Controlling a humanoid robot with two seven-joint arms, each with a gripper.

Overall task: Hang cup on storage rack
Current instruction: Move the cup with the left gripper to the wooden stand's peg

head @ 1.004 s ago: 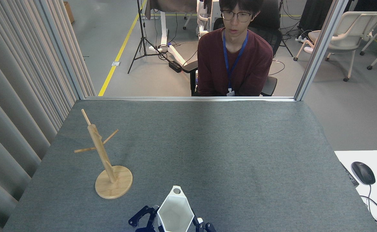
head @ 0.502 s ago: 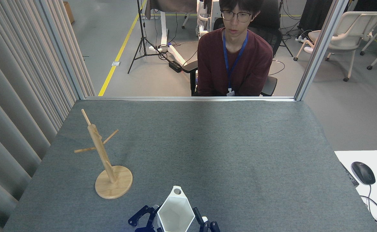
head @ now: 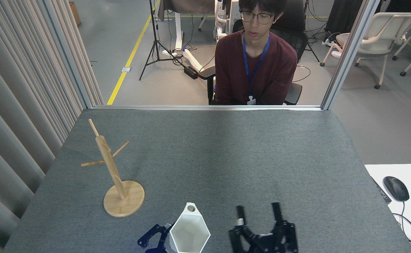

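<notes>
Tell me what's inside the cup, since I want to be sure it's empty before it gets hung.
The cup looks empty: only its bare white inner walls show through the hexagonal rim. Its lowest part is cut off by the picture's bottom edge, so the very bottom cannot be checked.

White cup (head: 190, 232) is at the near edge of the grey table (head: 226, 158), handle pointing away. Left gripper (head: 155, 239) is right against its left side (can't tell the grip, or whether the cup is lifted). Right gripper (head: 258, 211) is beside it, fingers spread. Wooden rack (head: 114, 172) stands further left.
</notes>
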